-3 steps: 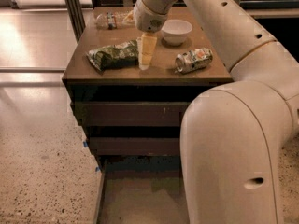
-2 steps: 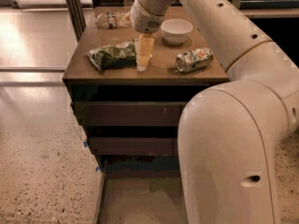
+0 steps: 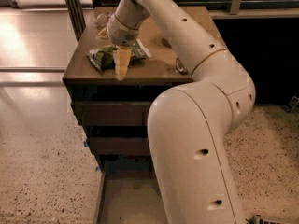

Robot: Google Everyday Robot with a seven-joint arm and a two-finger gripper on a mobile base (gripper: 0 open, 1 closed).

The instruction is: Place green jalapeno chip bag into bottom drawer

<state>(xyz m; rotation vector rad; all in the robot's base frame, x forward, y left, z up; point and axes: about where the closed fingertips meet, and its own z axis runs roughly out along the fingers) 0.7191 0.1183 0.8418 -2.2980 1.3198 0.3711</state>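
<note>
The green jalapeno chip bag (image 3: 103, 58) lies flat on the dark wooden cabinet top (image 3: 154, 71), near its front left. My gripper (image 3: 122, 65) points down at a slant over the right part of the bag, near the cabinet's front edge; I cannot tell whether it touches the bag. The bottom drawer (image 3: 125, 197) is pulled out low in front of the cabinet, and its plain floor shows. My arm hides the drawer's right side.
Two upper drawers (image 3: 112, 113) are pushed in. A clear bottle (image 3: 102, 18) and a yellowish item (image 3: 102, 32) lie at the back left of the top. A can (image 3: 180, 67) peeks out beside my arm. Speckled floor (image 3: 42, 162) lies to the left.
My gripper has shifted left, from the bag's right end to over the bag itself. My arm now covers the white bowl and most of the can.
</note>
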